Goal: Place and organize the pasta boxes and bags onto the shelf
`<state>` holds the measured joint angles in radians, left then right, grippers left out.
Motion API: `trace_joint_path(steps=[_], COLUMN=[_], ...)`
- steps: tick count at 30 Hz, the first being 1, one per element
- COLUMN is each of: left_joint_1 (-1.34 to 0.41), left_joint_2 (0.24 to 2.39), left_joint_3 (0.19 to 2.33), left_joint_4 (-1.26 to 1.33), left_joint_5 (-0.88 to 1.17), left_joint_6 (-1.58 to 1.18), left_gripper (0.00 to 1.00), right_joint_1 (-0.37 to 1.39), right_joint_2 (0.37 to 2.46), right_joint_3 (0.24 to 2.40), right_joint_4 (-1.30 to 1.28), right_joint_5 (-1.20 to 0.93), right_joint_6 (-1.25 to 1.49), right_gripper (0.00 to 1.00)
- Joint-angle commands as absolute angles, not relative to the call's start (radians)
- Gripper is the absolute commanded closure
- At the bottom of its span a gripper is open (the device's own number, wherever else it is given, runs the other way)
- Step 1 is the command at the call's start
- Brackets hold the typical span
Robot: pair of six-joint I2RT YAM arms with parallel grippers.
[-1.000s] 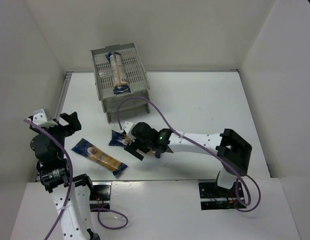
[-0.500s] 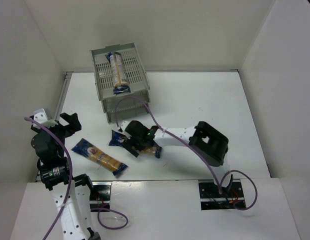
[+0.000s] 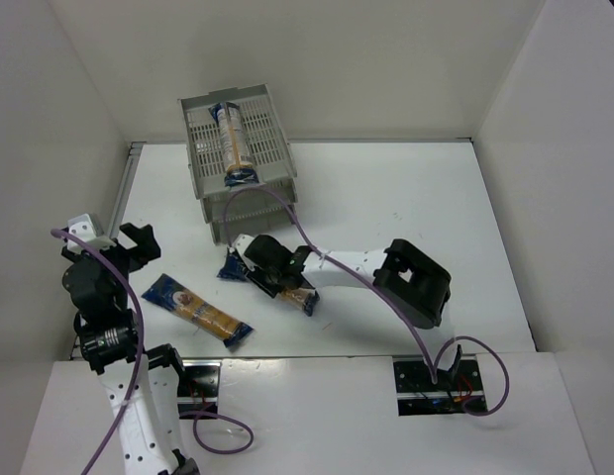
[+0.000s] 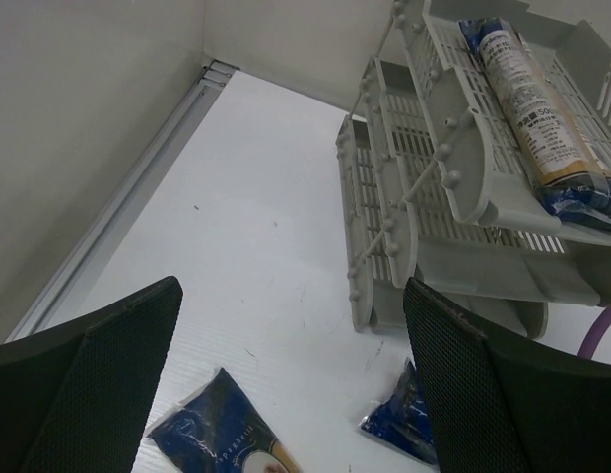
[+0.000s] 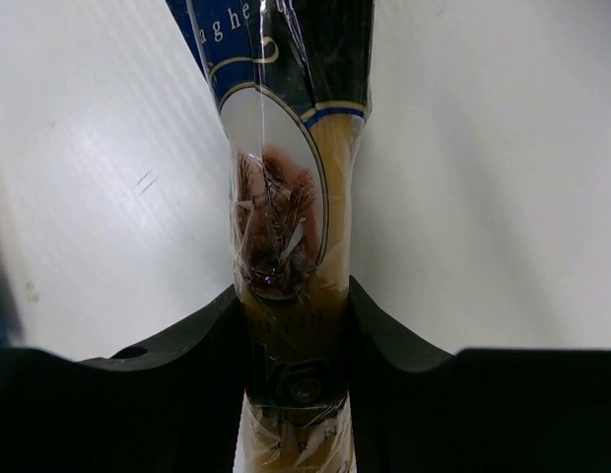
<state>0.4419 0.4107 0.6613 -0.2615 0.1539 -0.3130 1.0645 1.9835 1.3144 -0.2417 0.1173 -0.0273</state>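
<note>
Three long pasta bags with dark blue ends show. One bag (image 3: 233, 139) (image 4: 527, 108) lies along the top tray of the grey tiered shelf (image 3: 203, 183) (image 4: 463, 168). A second bag (image 3: 196, 310) (image 4: 222, 429) lies diagonally on the table at the front left. The third bag (image 3: 302, 297) (image 5: 286, 227) lies in front of the shelf, its blue end (image 4: 404, 424) near the rack's foot. My right gripper (image 3: 272, 272) (image 5: 294, 325) is down over its middle, both jaws pressed against its sides. My left gripper (image 3: 129, 242) (image 4: 291, 325) hangs open at the far left, holding nothing.
White walls enclose the table on three sides, with a metal rail (image 4: 128, 207) along the left wall's foot. The right arm's purple cable (image 3: 277, 203) loops up just in front of the shelf. Lower shelf trays (image 4: 370, 227) face the left gripper.
The right gripper has shifted a little left over the third bag and its jaws have come together on the bag's middle. The left arm and the other bags have stayed put.
</note>
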Motion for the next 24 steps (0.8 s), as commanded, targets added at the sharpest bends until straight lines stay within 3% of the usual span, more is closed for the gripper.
trace_joint_path(steps=[1,5,11,24], left_joint_1=[0.448,0.448,0.448,0.457], left_joint_2=[0.41,0.41,0.39,0.38], left_joint_3=[0.65,0.65,0.65,0.669], left_joint_4=[-0.224,-0.224,-0.224,-0.224], left_joint_5=[0.15,0.15,0.15,0.16], left_joint_6=[-0.299,-0.299,-0.299,-0.308], left_gripper=[0.0,0.0,0.0,0.0], right_joint_1=[1.077,1.054,0.96,0.864], right_joint_2=[1.898,1.787,1.697,1.66], right_joint_3=[1.318,1.408,1.451,1.511], right_joint_4=[-0.354,-0.409,-0.456,-0.408], right_joint_5=[0.007,-0.222,-0.365,-0.293], right_joint_6=[-0.057,-0.068,-0.046,0.205], right_gripper=[1.0,1.0,1.0,1.0])
